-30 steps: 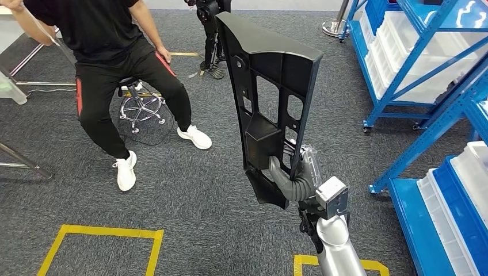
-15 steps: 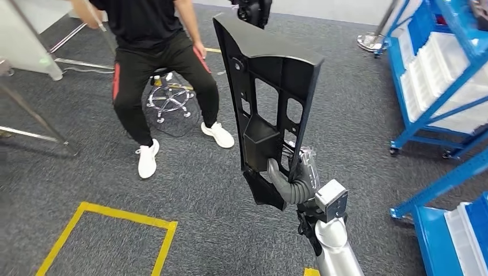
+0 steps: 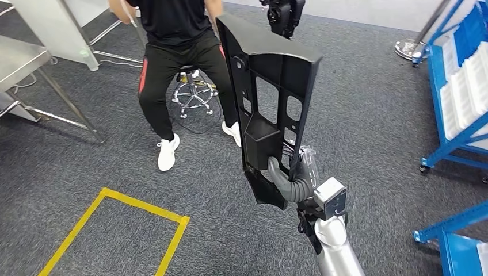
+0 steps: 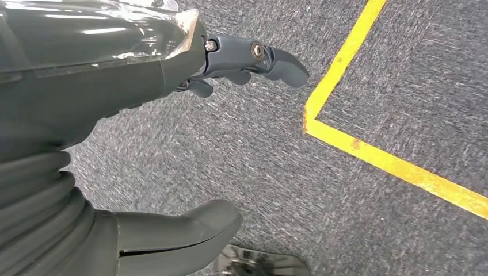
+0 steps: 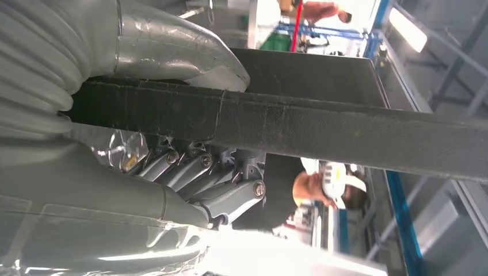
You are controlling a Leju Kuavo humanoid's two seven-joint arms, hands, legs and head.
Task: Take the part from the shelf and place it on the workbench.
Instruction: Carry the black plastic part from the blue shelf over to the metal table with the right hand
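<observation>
Out on the grey carpet, well away from the blue shelving (image 3: 457,109), the robot is turning as it walks: across the last second the racks are sliding off toward the right edge of its head view, while a metal table (image 3: 23,60) is coming in at the far left. The seated person (image 3: 175,63) and the yellow floor marking (image 3: 124,227) are drifting across the view with that same swing, so it is the camera moving, not them. The right hand (image 3: 290,178) is keeping its hold on the black part (image 3: 270,103), thumb on one face and fingers (image 5: 201,172) clamped against the other, gripping its lower edge so the part is standing upright above the wrist, unchanged in pose. The left hand (image 4: 115,144) is hanging over the carpet, fingers apart and holding nothing. I judge the pickup done and the carry under way, with the table possibly the workbench, and placing is still ahead
</observation>
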